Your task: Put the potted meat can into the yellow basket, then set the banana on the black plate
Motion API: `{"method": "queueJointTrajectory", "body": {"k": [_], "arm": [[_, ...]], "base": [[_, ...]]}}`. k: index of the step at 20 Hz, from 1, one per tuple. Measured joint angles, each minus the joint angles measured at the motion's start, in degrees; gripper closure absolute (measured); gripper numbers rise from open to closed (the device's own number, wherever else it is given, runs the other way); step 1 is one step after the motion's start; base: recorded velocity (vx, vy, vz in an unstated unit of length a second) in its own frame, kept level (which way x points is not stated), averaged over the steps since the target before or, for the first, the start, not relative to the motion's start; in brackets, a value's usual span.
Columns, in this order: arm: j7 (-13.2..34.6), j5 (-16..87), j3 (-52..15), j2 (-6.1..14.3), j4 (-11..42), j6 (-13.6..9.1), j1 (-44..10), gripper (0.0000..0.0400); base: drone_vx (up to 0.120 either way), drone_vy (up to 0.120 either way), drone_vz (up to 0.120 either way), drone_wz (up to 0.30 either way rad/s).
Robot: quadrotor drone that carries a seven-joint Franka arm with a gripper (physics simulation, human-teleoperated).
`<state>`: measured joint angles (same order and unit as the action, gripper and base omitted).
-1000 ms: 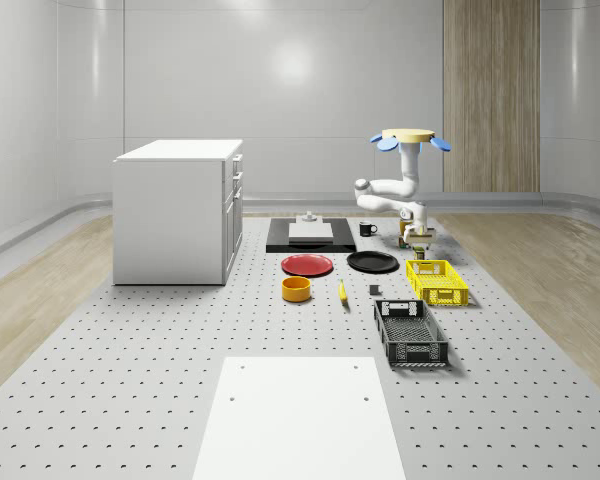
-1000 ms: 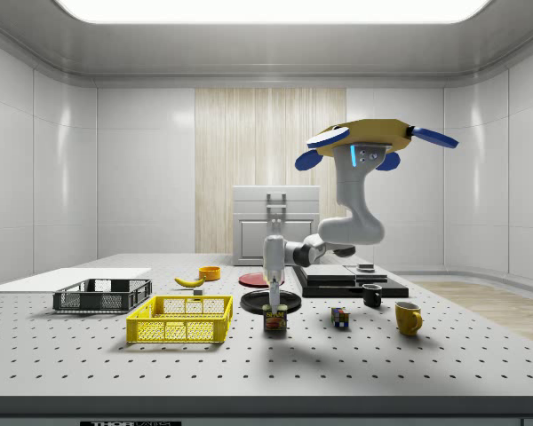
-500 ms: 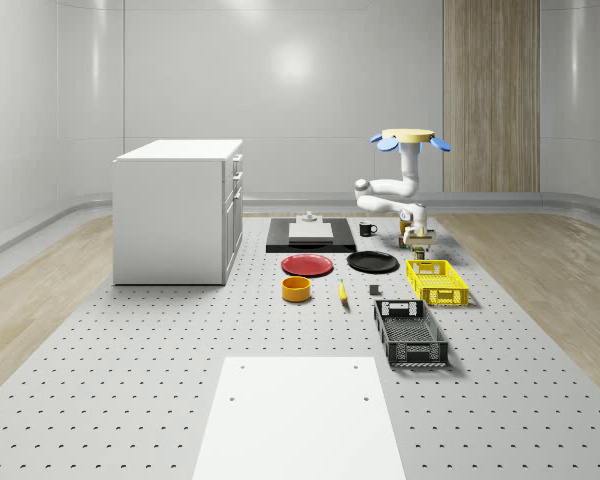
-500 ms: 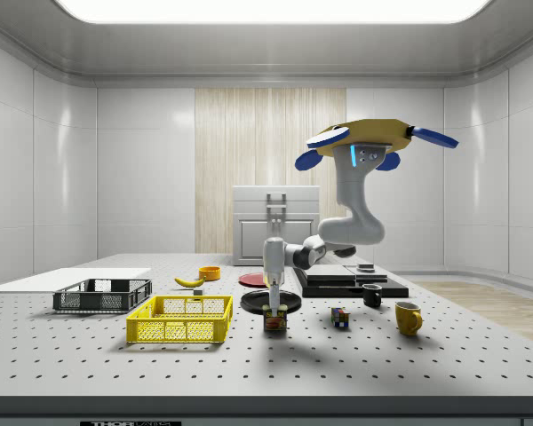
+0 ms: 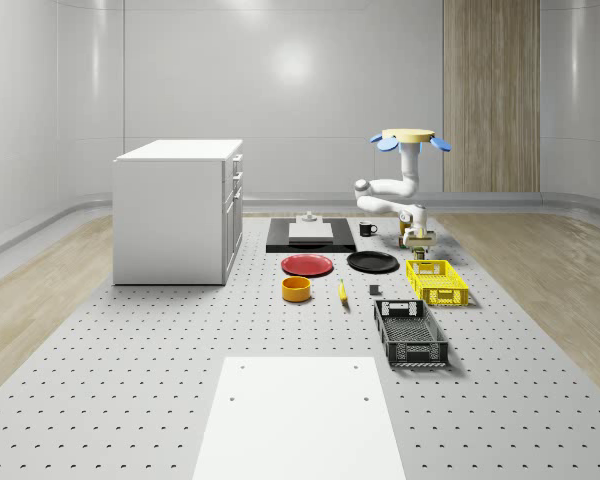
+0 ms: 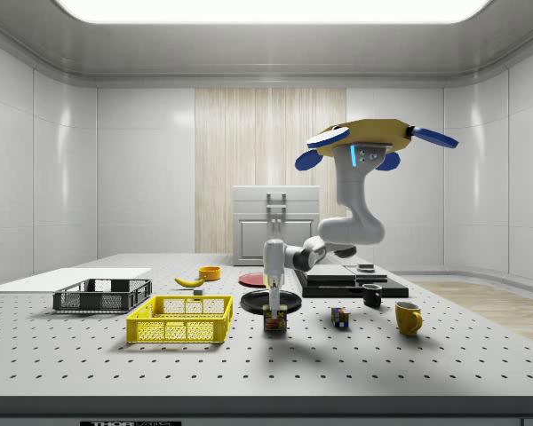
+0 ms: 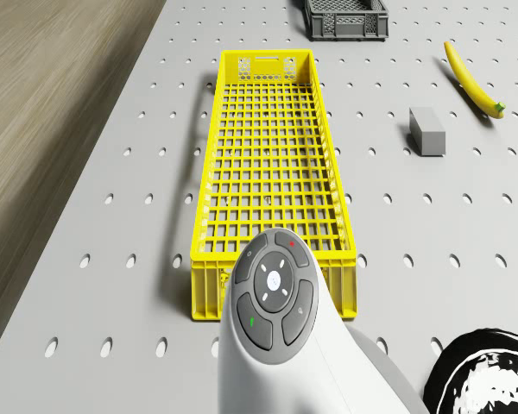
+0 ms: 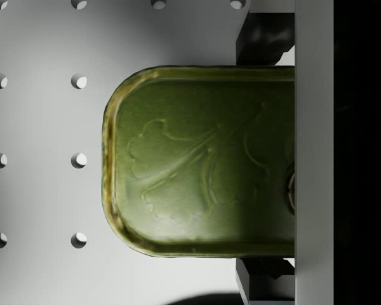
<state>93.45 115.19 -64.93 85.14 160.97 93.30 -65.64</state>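
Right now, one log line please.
drone: hovering beside yellow basket | gripper: down at potted meat can | banana: on table

- No word, brand or number except "THORLABS" can be read with certainty anywhere.
- The potted meat can (image 6: 274, 322), just beside the yellow basket (image 6: 179, 319) in the side view, carries a printed label, but its lettering is too small to make out.
- The can's lid in the wrist view bears an embossed leaf-like figure and no letters.
- A strip at the front edge of the desk (image 6: 338, 364), below the basket in the side view, carries a line of characters cut off by the frame; they read "THORLABS".
- The arm's wrist cap (image 7: 274, 287), near the basket's end in the drone view, shows small button symbols, not text.
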Motion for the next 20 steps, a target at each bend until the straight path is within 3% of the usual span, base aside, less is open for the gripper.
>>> {"method": "queueJointTrajectory", "body": {"k": [3,5,8,18,20], "arm": [[-0.1,0.08,0.07,-0.03,-0.03,0.0,0.08,0.0012],[-0.14,0.11,0.1,-0.06,-0.04,-0.01,0.12,0.0066],[-0.18,0.15,0.12,-0.1,-0.04,-0.04,0.16,0.011],[-0.09,-0.44,-0.85,-0.29,0.41,-0.84,0.47,0.0109],[-0.08,-1.51,-2.05,-0.33,0.87,-1.44,0.71,0.0109]], "base": [[0.0,0.0,0.0,0.0],[0.0,0.0,0.0,0.0],[0.0,0.0,0.0,0.0],[0.0,0.0,0.0,0.0],[0.0,0.0,0.12,0.0]]}}
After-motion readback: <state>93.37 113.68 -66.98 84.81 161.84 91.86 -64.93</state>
